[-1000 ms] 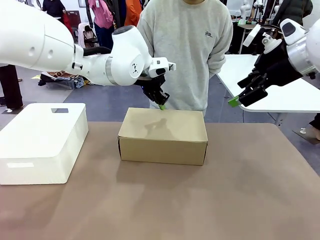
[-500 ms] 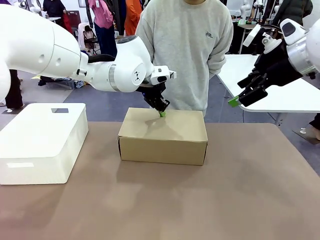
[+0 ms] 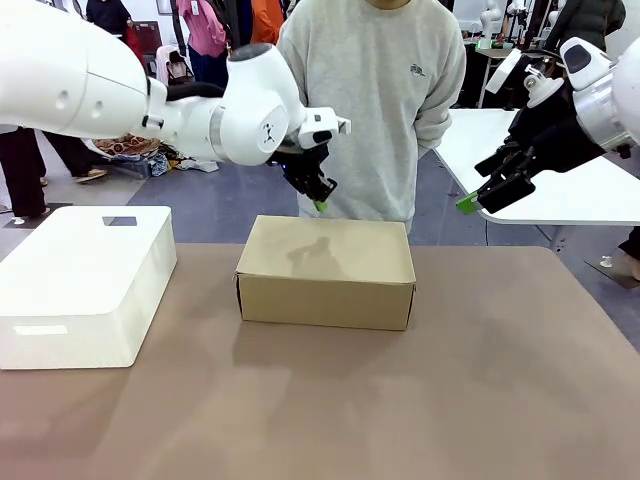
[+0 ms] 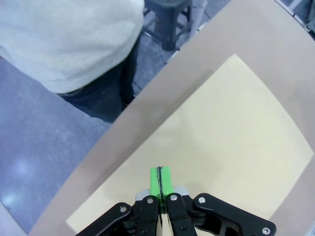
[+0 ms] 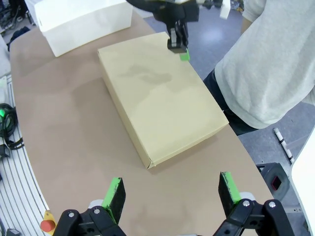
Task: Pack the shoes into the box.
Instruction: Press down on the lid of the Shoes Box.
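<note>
Tan cardboard, lid down: the box (image 3: 327,270) sits mid-table with its long axis running left to right — no shoes can be seen, so they may already be inside. Directly above its far edge hangs the left gripper (image 3: 320,205), green pads pressed flat together on nothing, clear of the lid. That arm is plainly the nearer one. Well off to the side and raised, the right gripper (image 3: 470,201) has its fingers spread wide, empty. A brown table (image 3: 400,400) lies bare around the box; a white box (image 3: 85,280) stands at its left end. A person in a grey sweatshirt (image 3: 375,100) stands just beyond the far edge.
</note>
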